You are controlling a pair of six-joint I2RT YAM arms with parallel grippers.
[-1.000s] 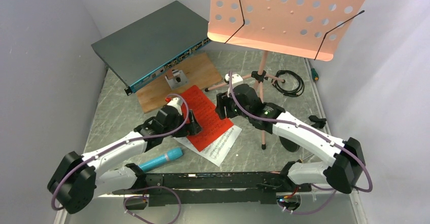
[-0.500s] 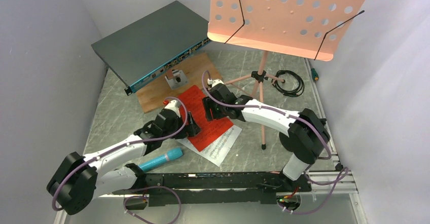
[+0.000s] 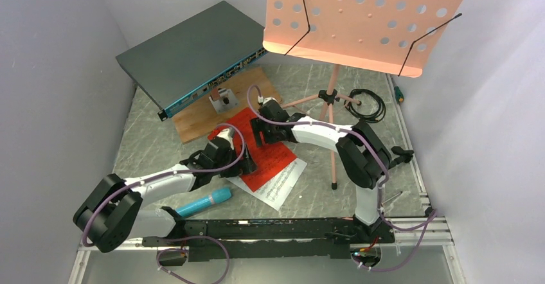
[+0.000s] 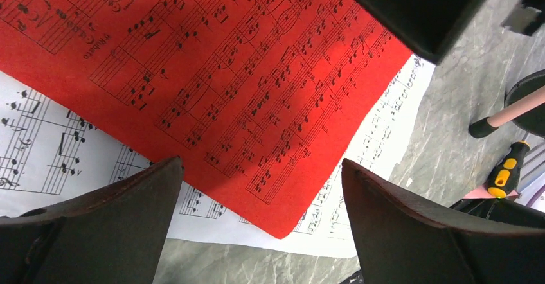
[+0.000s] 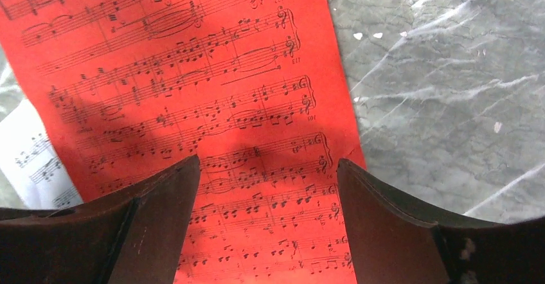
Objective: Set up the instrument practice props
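The white page (image 3: 277,184) lies mostly hidden under the red page (image 3: 273,162). Behind the red page, the music stand (image 3: 360,20) has its top cut off by the frame. Left of the red page, the microphone (image 3: 205,202) has its tail hidden behind an arm. Right of the red page, a black round base (image 4: 530,85) is cut off at the edge.

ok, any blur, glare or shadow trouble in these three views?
Top external: sharp; the music stand glows brighter along its lower edge. Left wrist: notes on the red page read crisp; the left pincer fingers are dark and soft. Right wrist: a soft shadow lies on the red page between the right pincer fingers, but the print is legible.
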